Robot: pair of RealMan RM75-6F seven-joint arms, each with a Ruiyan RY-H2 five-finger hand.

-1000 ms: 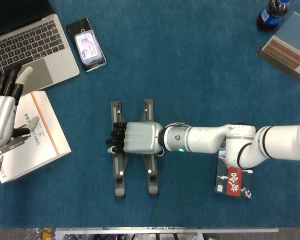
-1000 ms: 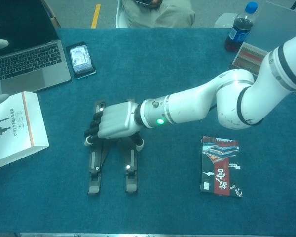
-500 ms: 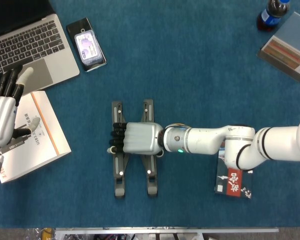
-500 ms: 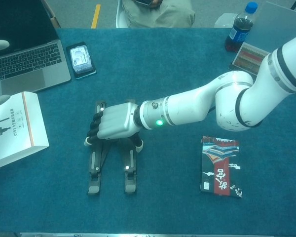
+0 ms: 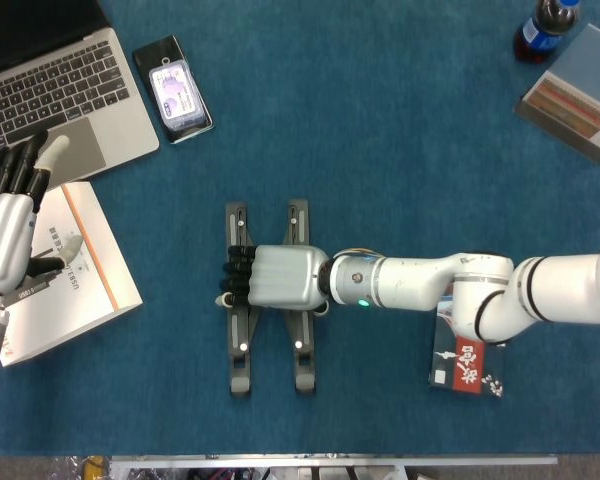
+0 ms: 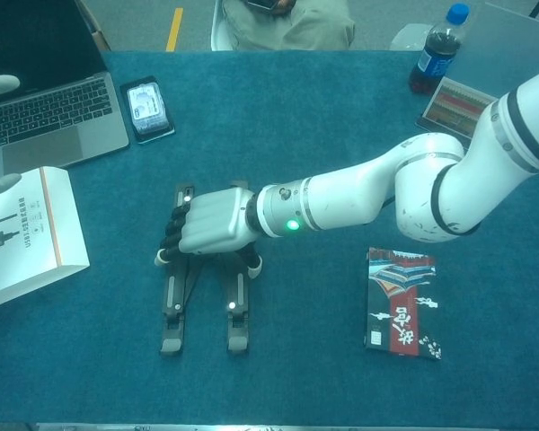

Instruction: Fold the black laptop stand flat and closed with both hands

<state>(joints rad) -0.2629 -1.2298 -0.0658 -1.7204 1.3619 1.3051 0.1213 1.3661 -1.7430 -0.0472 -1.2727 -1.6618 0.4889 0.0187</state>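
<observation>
The black laptop stand lies flat on the blue table as two long rails side by side, also in the chest view. My right hand lies across the middle of both rails. Its dark fingers curl over the outer edge of the left rail and its thumb sits by the right rail, so it grips the stand. The rails' middle is hidden under the hand. My left hand hovers far to the left over a white box, fingers apart, holding nothing.
A laptop and a phone sit at the back left, with a white box near my left hand. A red-black packet lies under my right forearm. A bottle and a flat box stand back right.
The stand's left rail has stayed in place under my right hand. My left hand has stayed still.
</observation>
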